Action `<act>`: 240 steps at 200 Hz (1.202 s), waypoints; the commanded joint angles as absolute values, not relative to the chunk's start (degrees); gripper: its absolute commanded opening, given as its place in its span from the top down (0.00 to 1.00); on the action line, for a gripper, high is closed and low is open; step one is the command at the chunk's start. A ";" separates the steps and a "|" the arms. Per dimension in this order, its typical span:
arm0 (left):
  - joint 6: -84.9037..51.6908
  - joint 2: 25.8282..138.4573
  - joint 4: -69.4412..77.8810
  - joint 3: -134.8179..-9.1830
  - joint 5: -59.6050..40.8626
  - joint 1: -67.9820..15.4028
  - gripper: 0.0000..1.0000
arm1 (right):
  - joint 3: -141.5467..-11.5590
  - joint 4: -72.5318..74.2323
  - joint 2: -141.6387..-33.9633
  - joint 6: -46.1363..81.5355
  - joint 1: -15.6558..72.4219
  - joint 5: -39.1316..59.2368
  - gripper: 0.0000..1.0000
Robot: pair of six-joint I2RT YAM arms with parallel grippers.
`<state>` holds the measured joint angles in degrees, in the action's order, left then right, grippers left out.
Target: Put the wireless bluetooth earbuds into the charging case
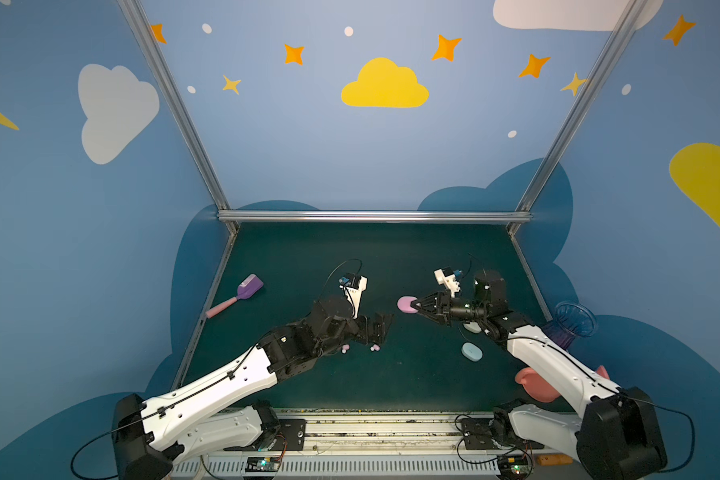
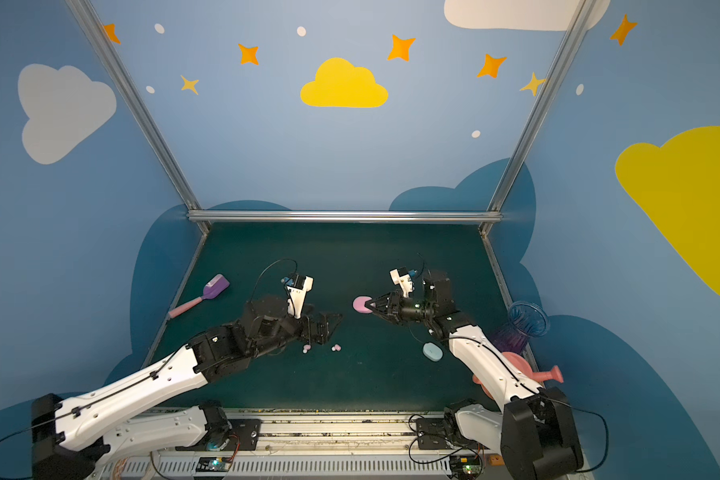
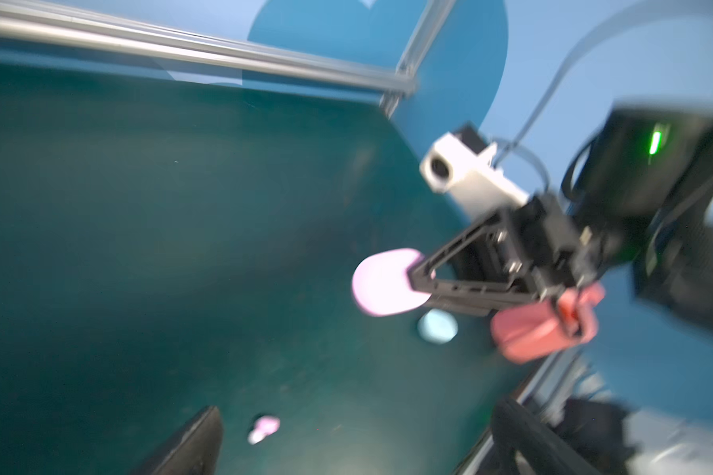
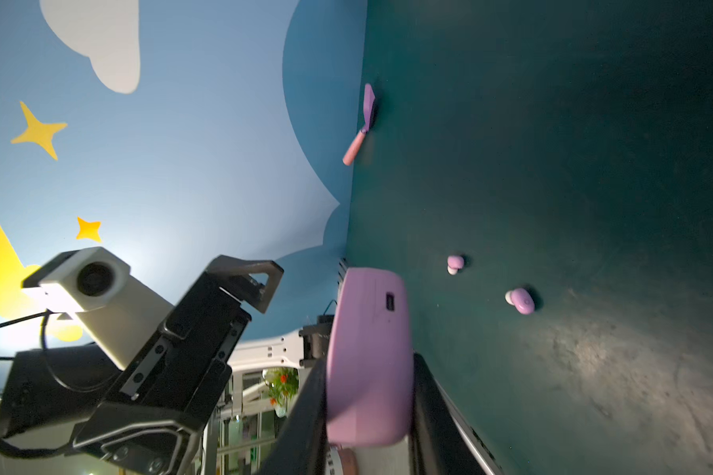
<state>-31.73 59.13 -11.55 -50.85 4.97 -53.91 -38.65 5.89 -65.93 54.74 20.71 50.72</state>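
Observation:
My right gripper [image 1: 415, 305] is shut on a pink oval charging case [image 1: 406, 304], held off the mat near the middle. In the right wrist view the case [image 4: 369, 341] sits clamped between both fingers, its lid closed and its port showing. Two pink earbuds [image 1: 344, 349] [image 1: 375, 347] lie loose on the green mat, also seen in the right wrist view [image 4: 455, 263] [image 4: 521, 300]. My left gripper [image 1: 385, 326] hovers just above them, open and holding nothing. The blurred left wrist view shows one pink earbud [image 3: 264, 427] between its spread fingers [image 3: 198, 444].
A pale blue case [image 1: 472, 351] lies on the mat right of centre, and another whitish one [image 1: 472, 328] is half hidden under my right arm. A purple scoop with a pink handle [image 1: 235, 300] lies far left. A blue vase [image 1: 574, 322] and a pink watering can [image 1: 533, 384] stand at the right edge.

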 commanded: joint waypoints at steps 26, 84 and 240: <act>-55.25 63.54 7.08 -46.34 1.21 -52.76 0.01 | -36.19 18.11 -59.17 64.18 24.48 37.29 0.83; -64.30 69.30 23.67 -44.01 0.03 -51.66 0.12 | -34.11 25.17 -56.91 70.27 28.49 29.35 0.82; -70.48 79.24 46.06 -44.41 -2.81 -49.76 0.43 | -29.22 38.95 -58.35 78.57 33.69 20.15 0.83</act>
<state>-69.52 79.00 42.22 -42.94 -1.74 -50.15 -29.23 35.29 -57.78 78.02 32.75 21.19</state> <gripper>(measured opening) 0.591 0.258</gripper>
